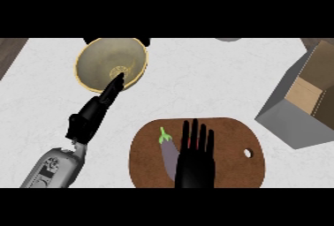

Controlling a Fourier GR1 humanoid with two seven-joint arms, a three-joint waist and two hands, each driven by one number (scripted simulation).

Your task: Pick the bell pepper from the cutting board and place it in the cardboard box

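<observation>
Bright, even light; counter [209,75] pale; cardboard box [294,126] outer wall shaded grey.

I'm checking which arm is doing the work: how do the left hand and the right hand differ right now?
The left hand stretches up to the bowl, fingertips over its rim; the right hand lies over the cutting board, beside the eggplant, with something red showing between its fingers. The left hand's grey forearm shows; the right hand's does not. Both are black, with straight fingers.

Eggplant [168,153], perhaps pepper [190,141], on cutting board [231,132]; bowl [98,59] behind-left; cardboard box [297,119] right.
</observation>
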